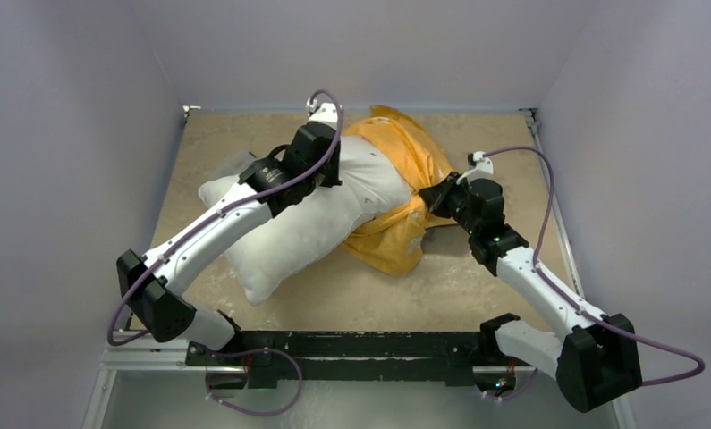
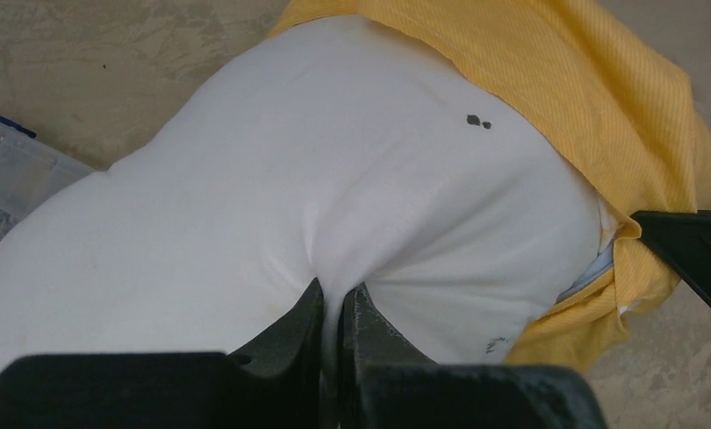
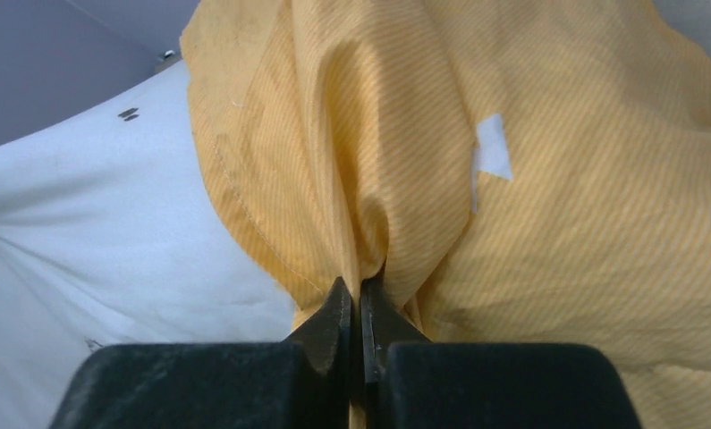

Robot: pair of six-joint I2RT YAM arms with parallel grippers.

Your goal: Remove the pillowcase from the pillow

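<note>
On the table [image 1: 477,286], the pillow [image 1: 307,228] lies slantwise. Its far right end is inside the pillowcase [image 1: 410,165] and the rest is bare. The left gripper [image 2: 334,299] is clamped on a pinch of the pillow's white cloth. The right gripper [image 3: 362,299] is closed on a fold of the pillowcase beside the pillow. A clear bin [image 2: 12,174] sits left of the pillow; I cannot tell what is in it.
</note>
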